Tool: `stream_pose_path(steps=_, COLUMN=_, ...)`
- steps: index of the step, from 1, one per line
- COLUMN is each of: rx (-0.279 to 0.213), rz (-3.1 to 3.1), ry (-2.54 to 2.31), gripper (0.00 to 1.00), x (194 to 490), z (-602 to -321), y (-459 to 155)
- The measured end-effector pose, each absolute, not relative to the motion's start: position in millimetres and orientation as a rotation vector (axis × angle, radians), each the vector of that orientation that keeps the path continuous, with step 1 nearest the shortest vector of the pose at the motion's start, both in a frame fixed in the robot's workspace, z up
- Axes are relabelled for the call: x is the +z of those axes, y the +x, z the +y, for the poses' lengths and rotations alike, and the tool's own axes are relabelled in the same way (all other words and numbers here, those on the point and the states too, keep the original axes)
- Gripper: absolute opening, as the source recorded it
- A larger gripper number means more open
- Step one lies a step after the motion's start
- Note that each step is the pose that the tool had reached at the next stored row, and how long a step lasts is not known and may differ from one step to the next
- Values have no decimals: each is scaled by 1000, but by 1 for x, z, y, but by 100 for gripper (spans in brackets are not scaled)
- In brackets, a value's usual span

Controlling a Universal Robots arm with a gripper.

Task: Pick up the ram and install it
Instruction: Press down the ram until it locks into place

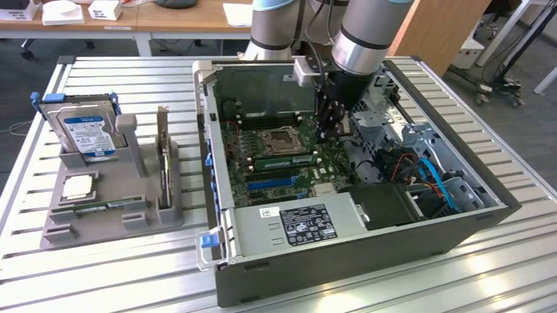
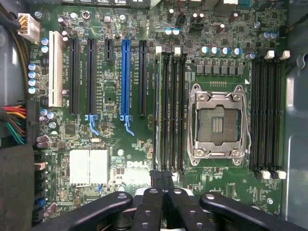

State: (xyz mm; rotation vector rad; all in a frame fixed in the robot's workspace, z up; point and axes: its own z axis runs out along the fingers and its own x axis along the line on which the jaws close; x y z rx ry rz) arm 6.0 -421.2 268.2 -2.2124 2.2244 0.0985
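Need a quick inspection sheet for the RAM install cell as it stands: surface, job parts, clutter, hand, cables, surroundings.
Surface: slatted metal table, carrying an open PC case and a grey holder.
Job's things: ram in slot, standing in the memory slot nearest the expansion slots; ram in holder, standing on its long edge.
Clutter: hard drive and expansion card, upright in the holder.
Grippers: hand shut, over the motherboard at the end of the memory slots.
Cables: blue cable inside the case; coloured wire bundle at the board's edge.
Surroundings: wooden desks behind the table.
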Motion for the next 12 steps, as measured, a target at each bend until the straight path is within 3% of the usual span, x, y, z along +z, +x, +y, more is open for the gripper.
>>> stream_pose_path(steps=12, rx=95, rz=2223, ry=-2211, gripper=10, x=258, z=-421, y=6)
